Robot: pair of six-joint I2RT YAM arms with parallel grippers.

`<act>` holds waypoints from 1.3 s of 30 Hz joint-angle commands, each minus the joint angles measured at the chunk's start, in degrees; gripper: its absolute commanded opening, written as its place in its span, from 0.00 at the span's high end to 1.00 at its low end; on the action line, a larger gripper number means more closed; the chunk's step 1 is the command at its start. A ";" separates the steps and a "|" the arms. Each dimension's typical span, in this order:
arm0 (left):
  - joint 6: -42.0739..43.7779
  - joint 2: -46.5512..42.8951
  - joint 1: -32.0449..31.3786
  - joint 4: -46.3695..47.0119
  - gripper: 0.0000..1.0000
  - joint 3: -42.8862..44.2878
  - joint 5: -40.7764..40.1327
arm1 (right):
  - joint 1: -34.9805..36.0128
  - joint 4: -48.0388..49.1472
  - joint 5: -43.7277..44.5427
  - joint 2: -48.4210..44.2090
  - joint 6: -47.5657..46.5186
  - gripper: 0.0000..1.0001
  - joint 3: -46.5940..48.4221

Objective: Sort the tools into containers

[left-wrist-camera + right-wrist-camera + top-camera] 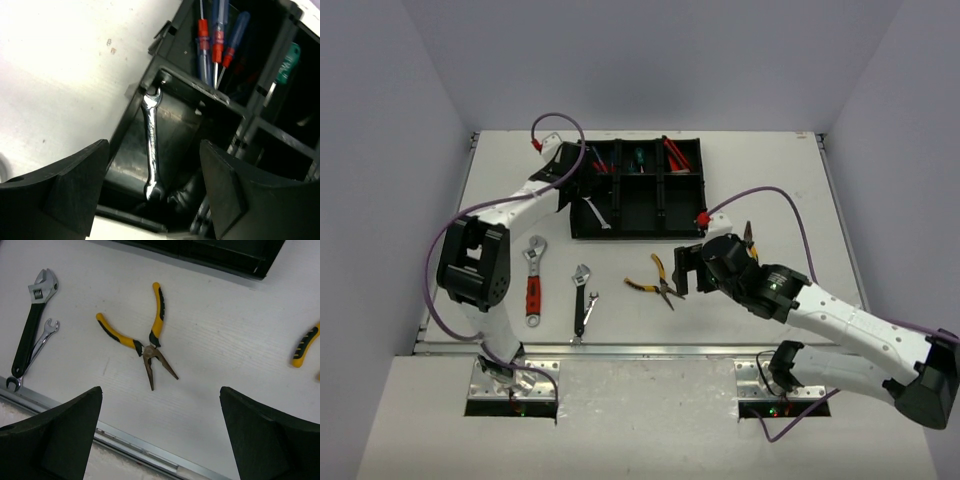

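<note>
The black tray (698,190) of containers stands at the back middle of the table. My left gripper (152,195) hangs open over its near-left compartment, where a silver spanner (151,145) lies loose, touched by neither finger. Red and blue screwdrivers (215,40) fill the compartment behind it, and a green one (287,62) lies further right. My right gripper (160,435) is open above bare table, just short of the yellow-handled pliers (145,340), which lie spread open. In the top view that gripper (678,272) sits right of the pliers (658,283).
A red-handled wrench (533,285) lies at the left front. A black-handled wrench (30,320) and a small silver spanner (35,352) lie side by side near the metal front edge (140,447). A second pair of yellow pliers (305,347) lies to the right.
</note>
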 commanded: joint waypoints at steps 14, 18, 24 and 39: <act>7.91 -55.35 -3.51 -10.03 0.00 -16.56 -4.35 | 12.96 -4.19 8.01 35.91 19.45 0.01 24.40; 12.66 -64.05 -3.51 -18.78 0.00 -17.66 -5.29 | 15.85 -20.44 11.01 53.76 29.83 0.01 46.34; 17.05 -70.82 -3.51 -23.63 0.00 -22.06 -8.13 | 16.66 -20.38 4.05 61.76 37.40 0.03 50.37; 15.65 -80.25 -3.60 -19.05 0.00 -29.43 -4.77 | 18.18 -16.82 6.20 67.40 41.84 0.11 51.02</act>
